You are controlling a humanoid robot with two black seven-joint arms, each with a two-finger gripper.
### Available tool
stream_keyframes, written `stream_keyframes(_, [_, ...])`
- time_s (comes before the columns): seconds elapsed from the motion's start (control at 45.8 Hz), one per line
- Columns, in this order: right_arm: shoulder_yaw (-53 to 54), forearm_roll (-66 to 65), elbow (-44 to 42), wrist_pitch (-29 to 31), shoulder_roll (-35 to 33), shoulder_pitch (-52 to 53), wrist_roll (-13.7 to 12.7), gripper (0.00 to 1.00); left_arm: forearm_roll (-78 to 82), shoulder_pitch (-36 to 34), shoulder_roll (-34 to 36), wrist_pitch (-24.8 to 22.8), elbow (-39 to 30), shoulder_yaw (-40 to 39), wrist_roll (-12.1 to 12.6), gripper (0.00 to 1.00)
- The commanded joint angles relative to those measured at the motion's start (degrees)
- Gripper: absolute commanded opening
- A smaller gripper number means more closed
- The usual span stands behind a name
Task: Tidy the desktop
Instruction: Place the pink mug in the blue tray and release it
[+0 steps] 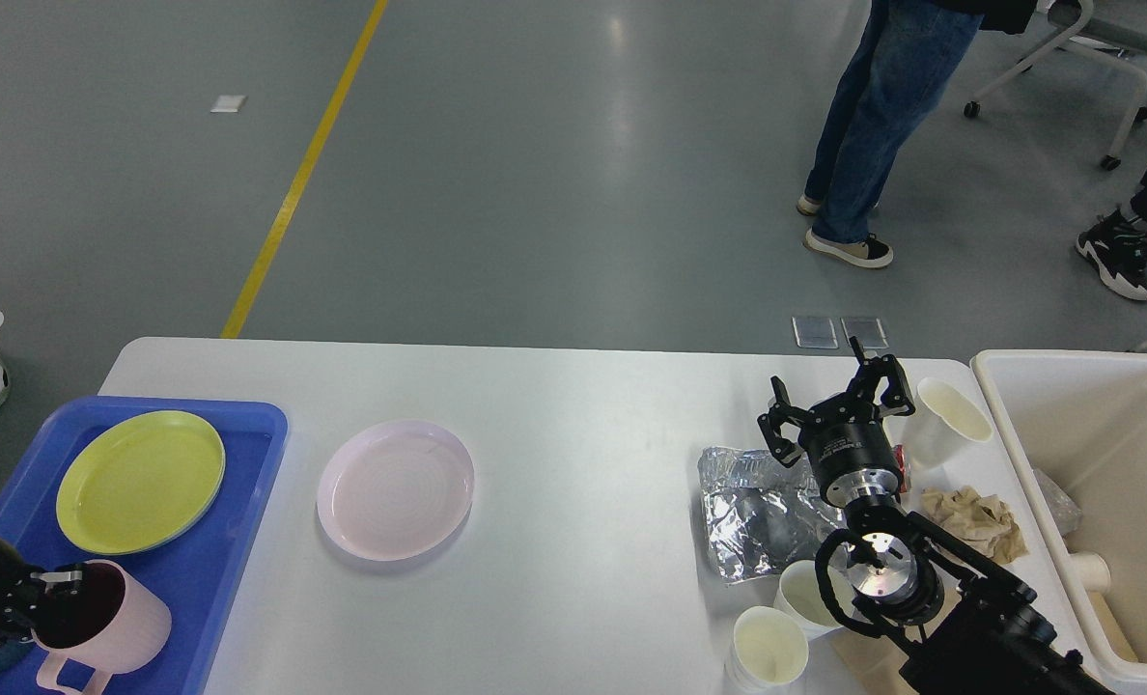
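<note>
You see the large white rectangular desktop (573, 415) across the lower half of the head view. At its left end lies the blue plastic tray (245, 454), with a round yellow-green plate (139, 480) in it. Your left gripper (47, 598) is at the bottom left corner, over the tray, and its fingers grip the rim of a pink plastic mug (105, 623). Beside the tray a round pale pink plate (395, 487) lies on the desktop.

On the right, your right gripper (829, 410) stands above a crumpled sheet of silver foil (752, 512), jaws spread wide and holding nothing. Just beside it is a tilted white paper cup (945, 420). A crumpled brown paper napkin (974, 521) lies near the deep white plastic bin (1037, 444). Two more white paper cups (769, 649) stand at the near edge.
</note>
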Motion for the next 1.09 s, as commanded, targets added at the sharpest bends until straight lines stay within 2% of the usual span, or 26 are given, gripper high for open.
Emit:
stream_keyframes(0.0, [0.0,0.0,0.0,0.0,0.0,0.0,0.0,1.00,-2.1,0.3,0.0,2.0,0.0,0.0,-0.1,0.15])
stream_keyframes(0.131, [0.0,0.0,0.0,0.0,0.0,0.0,0.0,1.00,-2.3,1.0,0.0,6.4,-0.1,-0.1,-0.3,0.46])
stream_keyframes(0.219, [0.0,0.0,0.0,0.0,0.0,0.1,0.0,1.00,-2.5,1.0,0.0,7.4,-0.2,-0.1,-0.5,0.74])
stream_keyframes(0.284, [0.0,0.0,0.0,0.0,0.0,0.0,0.0,1.00,-3.2,1.1,0.0,7.4,-0.2,0.0,-0.4,0.86])
stream_keyframes(0.437, [0.0,0.0,0.0,0.0,0.0,0.0,0.0,1.00,-3.6,1.1,0.0,7.3,-0.4,0.1,-0.4,0.92])
stream_keyframes(0.765, [0.0,0.0,0.0,0.0,0.0,0.0,-0.1,1.00,-3.9,-0.5,0.4,5.8,-3.4,1.9,0.1,0.93])
stream_keyframes(0.83, [0.0,0.0,0.0,0.0,0.0,0.1,0.0,1.00,-3.9,-4.2,0.6,4.1,-4.8,4.4,0.3,0.93])
stream_keyframes(0.94, [0.0,0.0,0.0,-0.1,0.1,0.1,-0.1,1.00,-4.3,-13.0,0.2,0.4,-7.0,12.9,0.0,0.94])
stream_keyframes(1.071, [0.0,0.0,0.0,0.0,0.0,0.1,0.0,1.00,-8.2,-29.8,-1.2,-1.7,-15.3,24.9,0.0,0.94])
